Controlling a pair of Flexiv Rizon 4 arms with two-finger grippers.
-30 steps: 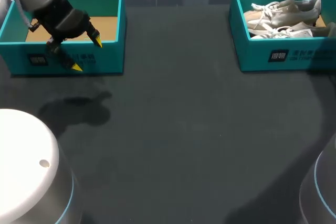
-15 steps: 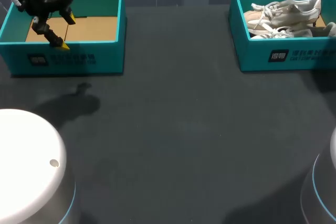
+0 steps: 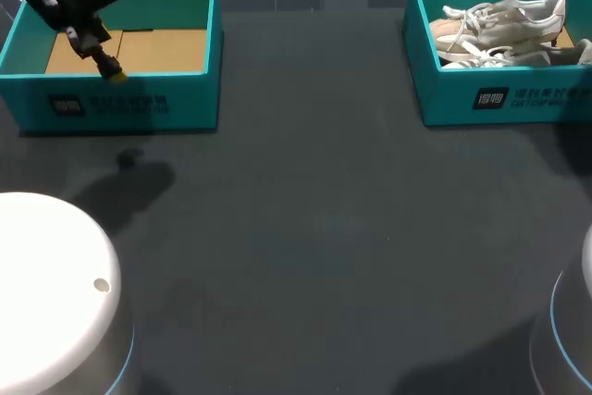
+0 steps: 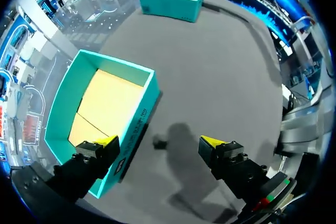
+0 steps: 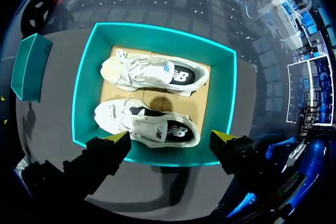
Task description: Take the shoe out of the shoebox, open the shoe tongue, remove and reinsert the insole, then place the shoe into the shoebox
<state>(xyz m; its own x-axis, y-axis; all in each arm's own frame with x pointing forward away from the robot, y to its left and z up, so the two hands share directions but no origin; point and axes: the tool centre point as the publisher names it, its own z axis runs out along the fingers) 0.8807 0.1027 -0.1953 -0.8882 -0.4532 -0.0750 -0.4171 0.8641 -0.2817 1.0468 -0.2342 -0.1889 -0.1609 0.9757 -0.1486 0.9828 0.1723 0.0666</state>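
Two white sneakers (image 5: 149,98) in teal shoebox (image 5: 84,87), table's (image 3: 314,228) far right corner, directly under right gripper (image 5: 170,137): fingers (image 5: 116,140) spread, gripping nothing. Second shoebox (image 4: 148,103), far left corner: bare cardboard floor (image 4: 105,103); left gripper (image 4: 159,141) above, likewise spread.

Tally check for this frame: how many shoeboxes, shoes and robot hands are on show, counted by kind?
Teal shoeboxes: 2, one empty and one holding both shoes
White shoes: 2
Hands: 2, left hand and right hand, both open
Total: 6
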